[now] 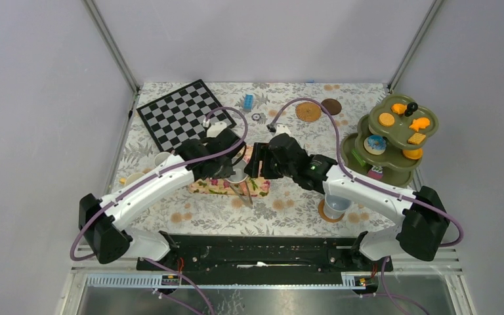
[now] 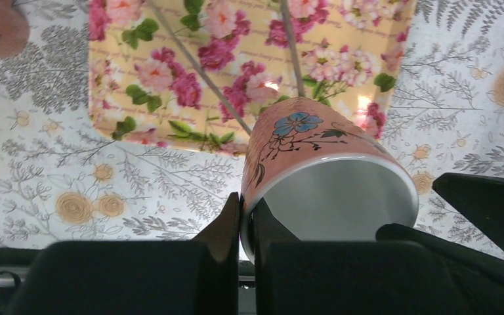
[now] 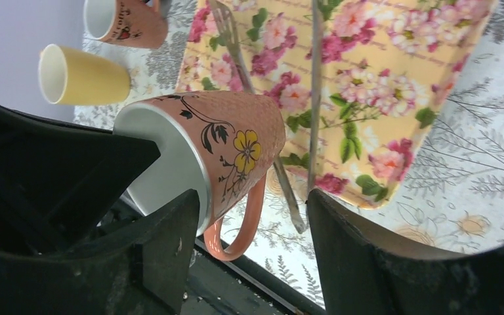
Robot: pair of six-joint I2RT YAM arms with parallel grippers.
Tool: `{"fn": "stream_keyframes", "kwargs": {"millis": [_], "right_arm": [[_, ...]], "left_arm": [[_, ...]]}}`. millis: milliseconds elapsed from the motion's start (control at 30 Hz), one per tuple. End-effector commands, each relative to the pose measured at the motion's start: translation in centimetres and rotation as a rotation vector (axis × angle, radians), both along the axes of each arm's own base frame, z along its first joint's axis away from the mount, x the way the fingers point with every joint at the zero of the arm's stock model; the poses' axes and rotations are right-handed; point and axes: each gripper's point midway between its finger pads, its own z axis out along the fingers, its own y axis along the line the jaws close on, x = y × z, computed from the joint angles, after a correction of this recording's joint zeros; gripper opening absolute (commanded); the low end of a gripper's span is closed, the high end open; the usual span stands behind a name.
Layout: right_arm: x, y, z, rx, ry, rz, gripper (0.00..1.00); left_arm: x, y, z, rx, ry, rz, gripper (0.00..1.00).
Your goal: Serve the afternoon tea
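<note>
A salmon-pink flowered mug (image 2: 315,164) hangs tilted over the near edge of the floral mat (image 2: 170,72). My left gripper (image 2: 248,210) is shut on its rim, one finger inside and one outside. The mug also shows in the right wrist view (image 3: 216,151), its handle (image 3: 243,223) between the spread fingers of my open right gripper (image 3: 249,220). In the top view both grippers (image 1: 230,172) (image 1: 257,164) meet at the mug (image 1: 238,176). A grey-blue mug (image 1: 336,205) stands on a coaster (image 1: 325,215). Orange pastries (image 1: 386,119) sit on a green tiered stand (image 1: 394,164).
A metal fork and knife lie on the floral mat (image 3: 380,79). A yellow mug (image 3: 82,75) and a pink mug (image 3: 125,20) stand left of the mat. Two coasters (image 1: 308,111) and a checkerboard (image 1: 184,115) lie at the back.
</note>
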Motion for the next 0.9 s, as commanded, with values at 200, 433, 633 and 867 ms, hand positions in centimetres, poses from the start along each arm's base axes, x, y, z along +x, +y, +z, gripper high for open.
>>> {"fn": "stream_keyframes", "kwargs": {"millis": [200, 433, 633, 867], "right_arm": [[1.4, -2.1, 0.3, -0.180, -0.040, -0.134, 0.45], [1.5, -3.0, -1.5, -0.295, -0.006, -0.221, 0.21], [2.4, -6.6, -1.7, -0.380, -0.008, -0.437, 0.00], [2.3, -9.3, -1.7, -0.390, -0.014, -0.572, 0.00]], "left_arm": [[2.7, -6.0, 3.0, -0.117, -0.104, -0.090, 0.00], [3.3, -8.5, 3.0, -0.148, -0.094, -0.147, 0.00], [3.5, -8.8, 3.8, -0.184, -0.126, -0.163, 0.07], [4.3, -8.7, 6.8, -0.289, -0.222, -0.213, 0.66]]}}
